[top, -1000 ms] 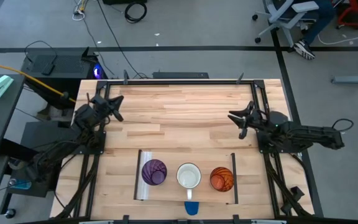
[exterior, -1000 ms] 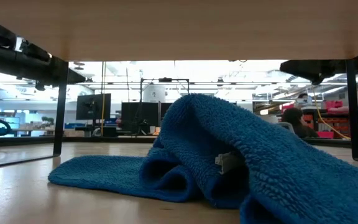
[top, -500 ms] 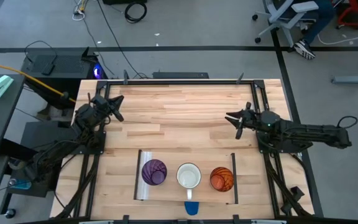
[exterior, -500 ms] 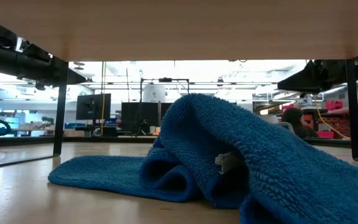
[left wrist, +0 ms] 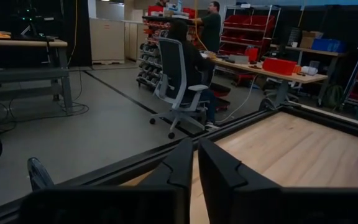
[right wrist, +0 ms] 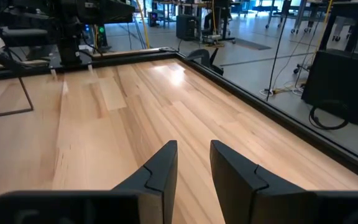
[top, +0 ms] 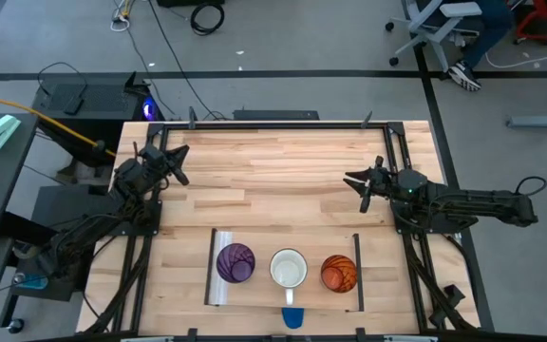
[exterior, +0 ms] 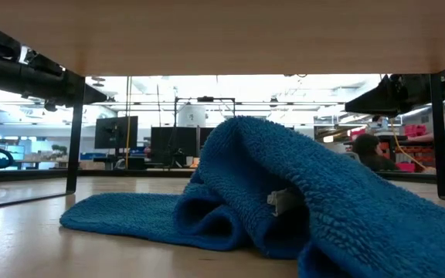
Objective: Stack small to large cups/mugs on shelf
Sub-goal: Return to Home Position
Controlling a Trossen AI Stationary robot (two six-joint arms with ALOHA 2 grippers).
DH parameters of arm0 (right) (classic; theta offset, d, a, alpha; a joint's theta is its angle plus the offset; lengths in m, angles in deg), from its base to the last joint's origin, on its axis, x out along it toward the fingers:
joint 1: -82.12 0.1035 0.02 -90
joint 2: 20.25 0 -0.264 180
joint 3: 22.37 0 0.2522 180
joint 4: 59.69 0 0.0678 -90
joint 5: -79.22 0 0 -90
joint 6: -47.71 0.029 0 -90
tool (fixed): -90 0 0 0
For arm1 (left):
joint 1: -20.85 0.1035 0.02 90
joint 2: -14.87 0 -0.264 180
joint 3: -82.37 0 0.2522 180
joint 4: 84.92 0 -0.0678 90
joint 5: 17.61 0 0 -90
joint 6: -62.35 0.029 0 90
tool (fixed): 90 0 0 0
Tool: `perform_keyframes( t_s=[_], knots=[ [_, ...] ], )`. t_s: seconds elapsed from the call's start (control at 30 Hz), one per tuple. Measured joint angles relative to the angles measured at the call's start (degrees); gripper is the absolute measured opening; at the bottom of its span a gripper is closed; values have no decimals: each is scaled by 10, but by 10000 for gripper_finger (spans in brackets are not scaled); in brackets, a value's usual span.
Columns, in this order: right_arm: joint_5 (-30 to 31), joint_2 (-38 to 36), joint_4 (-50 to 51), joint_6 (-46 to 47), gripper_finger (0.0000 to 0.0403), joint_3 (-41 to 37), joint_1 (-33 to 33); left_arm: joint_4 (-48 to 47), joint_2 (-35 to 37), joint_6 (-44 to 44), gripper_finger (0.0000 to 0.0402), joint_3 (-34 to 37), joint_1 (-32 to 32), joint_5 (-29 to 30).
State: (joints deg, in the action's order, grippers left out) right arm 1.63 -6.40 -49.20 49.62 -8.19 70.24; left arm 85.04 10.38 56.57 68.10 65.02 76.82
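**On the shelf, three cups in a row; both arms well apart from them**

From above, the shelf (top: 283,237) lies at the near edge of the table (top: 273,161). It carries the purple cup (top: 235,263), the white mug (top: 288,270) and the orange cup (top: 339,274), all upright, side by side in one row and not nested; which is smallest cannot be told from this height. The left claw (top: 180,165) hangs over the table's left side and the right claw (top: 356,192) over its right side, both far from the shelf; a corner of blue towel (top: 292,318) shows at the table's front edge, just beside the shelf.

At table height, the blue towel fills the foreground; no cup can be made out, but a dark claw shows at the top right.

Past the left wrist, the fingers (left wrist: 182,168) stand all but pressed together with nothing between them; beyond the table's frame a person (left wrist: 188,59) sits on a chair (left wrist: 179,93).

Past the right wrist, the fingers (right wrist: 160,171) are a little spread and empty; bare table lies ahead.

Placing looks finished; only settling the arms at rest seems left, unless nesting the cups was meant, which is not done.
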Motion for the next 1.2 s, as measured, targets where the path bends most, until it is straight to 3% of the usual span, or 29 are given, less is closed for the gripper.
perform_keyframes(
  t_s=[1.2],
  knots=[
    [0, 0, 0, 0, 103, 0, 0, 1, 0, 0, 28, 0, 0, -1]
  ],
)
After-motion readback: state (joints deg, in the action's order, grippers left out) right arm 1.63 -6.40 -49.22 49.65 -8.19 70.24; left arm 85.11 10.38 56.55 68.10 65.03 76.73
